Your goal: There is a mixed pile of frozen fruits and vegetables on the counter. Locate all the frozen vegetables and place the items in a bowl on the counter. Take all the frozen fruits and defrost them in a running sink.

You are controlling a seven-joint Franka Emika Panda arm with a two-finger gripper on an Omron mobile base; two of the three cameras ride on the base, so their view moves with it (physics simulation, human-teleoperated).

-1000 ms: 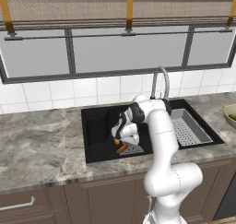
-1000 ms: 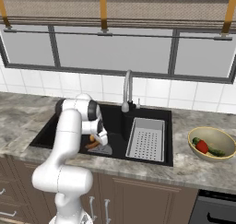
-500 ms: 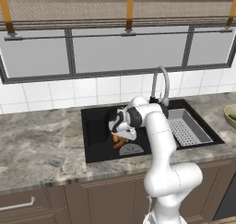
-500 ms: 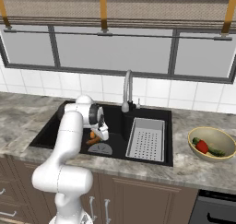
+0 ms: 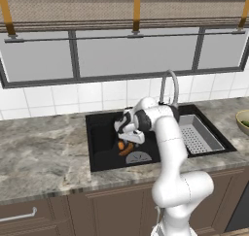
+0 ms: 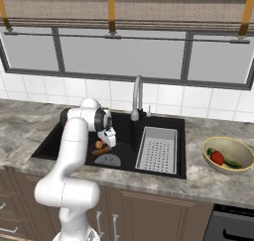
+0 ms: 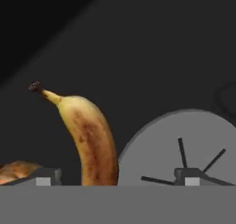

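Raised since a second ago, the gripper [image 5: 130, 139] is seen with fingers apart, nothing held. Below it, the banana [image 7: 90, 142] is left on the sink [image 5: 99, 143] floor beside the drain (orange adjacent). A straight upward retreat is advised.

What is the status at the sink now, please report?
Gripper open, empty, low over sink. Banana and orange lie beside drain. Bell pepper sits in bowl. Nothing blocking.
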